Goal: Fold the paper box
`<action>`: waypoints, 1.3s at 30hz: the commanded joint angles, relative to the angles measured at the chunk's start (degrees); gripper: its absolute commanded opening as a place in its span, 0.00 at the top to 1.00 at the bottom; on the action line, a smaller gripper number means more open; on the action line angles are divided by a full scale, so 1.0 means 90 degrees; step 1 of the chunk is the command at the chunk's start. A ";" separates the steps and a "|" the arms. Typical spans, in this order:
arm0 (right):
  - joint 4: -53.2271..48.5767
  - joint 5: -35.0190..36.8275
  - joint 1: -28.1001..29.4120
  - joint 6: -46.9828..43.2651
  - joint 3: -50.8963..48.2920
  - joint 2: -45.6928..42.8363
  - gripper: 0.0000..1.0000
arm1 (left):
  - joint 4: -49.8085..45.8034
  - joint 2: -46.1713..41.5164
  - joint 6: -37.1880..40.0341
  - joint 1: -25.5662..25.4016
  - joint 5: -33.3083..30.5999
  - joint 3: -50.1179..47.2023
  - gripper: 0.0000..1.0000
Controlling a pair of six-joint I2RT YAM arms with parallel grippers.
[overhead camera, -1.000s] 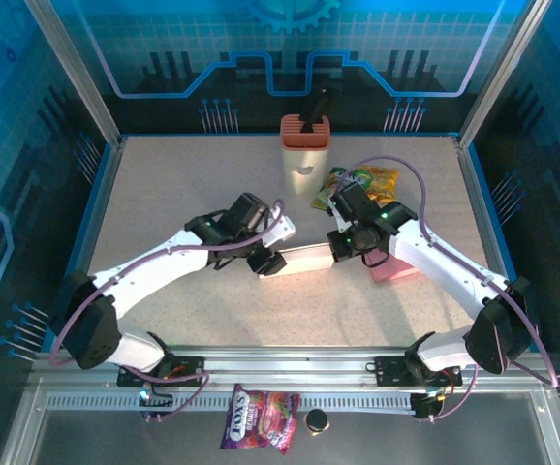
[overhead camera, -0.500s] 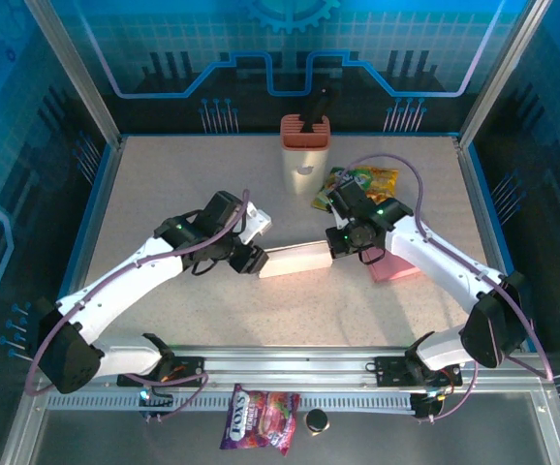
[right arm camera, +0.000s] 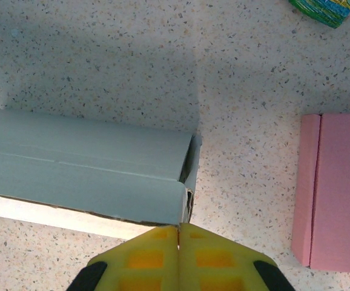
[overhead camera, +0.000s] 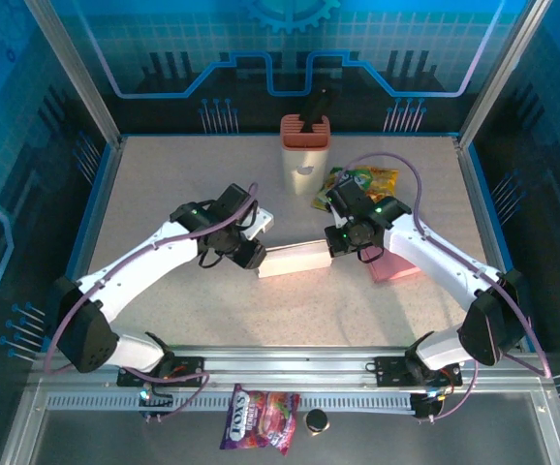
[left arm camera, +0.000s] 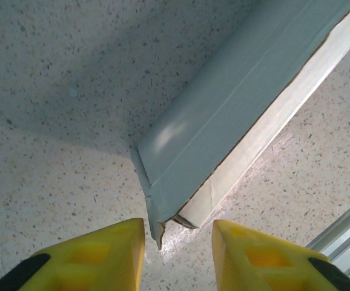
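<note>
Paper box flat between left claw and right claw

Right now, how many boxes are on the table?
2. The pale paper box lies mid-table. The pink box lies to its right, partly covered by the right arm. Another could be hidden under the arms.

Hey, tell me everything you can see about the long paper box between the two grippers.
The paper box is a long, slim carton of thin pale grey card with a whitish side. It lies flat on the speckled table, midway between the arms. A lengthwise seam runs along its top; the end flaps are only loosely tucked. The left gripper, fingers apart, faces its left end; the right gripper, shut, sits at its right end.
</note>
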 commanded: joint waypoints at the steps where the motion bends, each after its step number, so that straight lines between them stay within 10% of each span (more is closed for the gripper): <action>1: -0.0160 -0.0087 0.0011 0.0097 0.0113 0.0059 1.00 | -0.0308 0.0121 -0.0122 0.0051 -0.0013 0.0276 0.67; 39: -0.0140 -0.0160 -0.0025 0.0227 0.0170 0.0153 1.00 | -0.0881 0.0822 -0.2486 0.0100 0.0784 0.0844 1.00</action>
